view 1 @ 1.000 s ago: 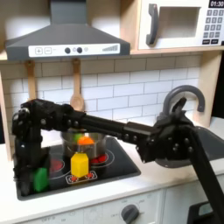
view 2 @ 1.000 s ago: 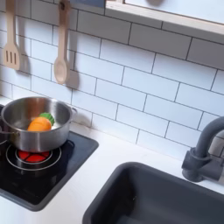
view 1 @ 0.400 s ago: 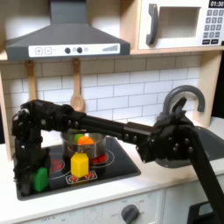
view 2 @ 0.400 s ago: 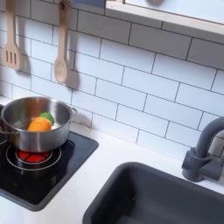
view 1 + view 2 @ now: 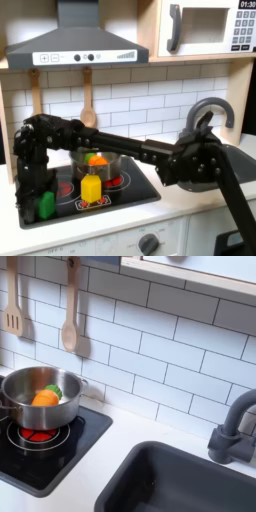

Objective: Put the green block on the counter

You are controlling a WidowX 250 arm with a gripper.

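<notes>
Green block [image 5: 46,206] stands on the near left corner of the black stovetop [image 5: 140,190] in the first exterior view, with the tip of my gripper [image 5: 32,197] just beside it on the first exterior view's left. My fingers are dark against the dark arm, so I cannot tell whether they are parted, closed, or touching the block. The white counter [image 5: 180,208] runs along the front edge of the stovetop and continues to the first exterior view's right.

Behind the green block, nearer the middle of the stovetop, stands a taller yellow block [image 5: 91,189], well apart from the green one. My arm [image 5: 130,145] crosses the scene from a large black joint housing on the first exterior view's right, reaches left above the stovetop, and bends downward at the far left.

Farther back sits a metal pot [image 5: 40,398] on a red burner [image 5: 32,435] in the second exterior view; it holds an orange toy [image 5: 45,399] and a green piece [image 5: 54,390]. In the same view the dark grey sink basin [image 5: 180,481] lies to the right, with a dark curved faucet [image 5: 233,434] at its far edge.

On the white brick wall [image 5: 160,346] hang a wooden spoon [image 5: 69,318] and a wooden slotted spatula [image 5: 12,306]. Above, in the first exterior view, are a grey range hood [image 5: 75,38] and a toy microwave [image 5: 208,26].
</notes>
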